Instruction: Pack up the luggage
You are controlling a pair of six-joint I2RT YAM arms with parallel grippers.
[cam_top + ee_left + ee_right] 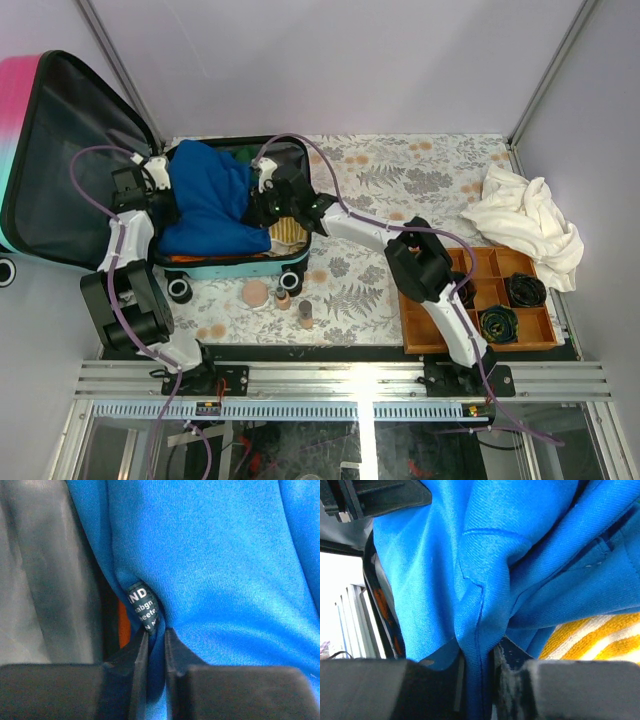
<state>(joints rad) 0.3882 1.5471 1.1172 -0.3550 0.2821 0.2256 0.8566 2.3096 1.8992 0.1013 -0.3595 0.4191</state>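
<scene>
The luggage lies open at the table's left, its dark-lined lid standing up to the left. A blue garment is bunched in the base half. My left gripper is at the garment's left edge. In the left wrist view the left gripper is shut on a fold of the blue garment beside a black label. My right gripper is at the garment's right edge. In the right wrist view the right gripper is shut on a seamed fold of the garment. A yellow-and-white striped towel lies under the garment.
In front of the suitcase lie a round peach compact and two small bottles. A brown wooden compartment tray at the right holds black coiled items. A white cloth is heaped behind it.
</scene>
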